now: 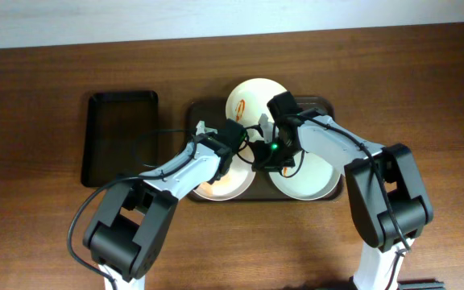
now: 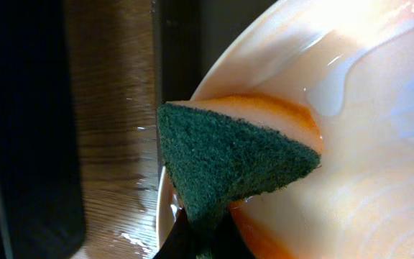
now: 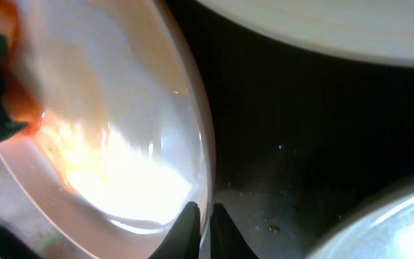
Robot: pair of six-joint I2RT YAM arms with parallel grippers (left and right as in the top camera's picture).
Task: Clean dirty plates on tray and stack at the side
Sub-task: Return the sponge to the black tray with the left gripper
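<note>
All three plates sit in the tray (image 1: 202,111), none stacked at the side yet. The far plate (image 1: 252,98) shows an orange smear. The near-right plate (image 1: 308,179) looks mostly white from overhead, with a small orange smear. You're working the near-left plate (image 1: 220,187).

The left gripper (image 2: 196,241) is clenched on the sponge (image 2: 228,165), green scouring face toward the camera and orange foam behind, its corner pressed on the plate's inner slope near the rim. A wet streak shows on the plate above it. There's an orange tint under the sponge; can't tell smear from foam.

The right gripper (image 3: 203,219) has its fingers nearly together at that same plate's rim. The edge runs down between them, so it looks pinched on the rim, steadying the plate. The exact contact is blurred.

Handling, my read:
- **Plates:** rigid, glossy and now wet, so slick. They're shallow with a thin rim, probably light, and could chip if ceramic.
- **Grip:** the rim is the only place to take hold, one finger inside and one under the lip. Go deep enough that the plate doesn't pivot out.
- **Plate shift:** the plate will want to slide or tip on the tray floor under sideways scrubbing. Push down more than across, and scrub toward the pinch.
- **Sponge:** soft, and it folds under load. It's held at one end, so the free corner flexes; use short strokes.
- **Lifting out:** the neighbouring plates are just beside, so tilt gently to avoid clinking rims.
</note>
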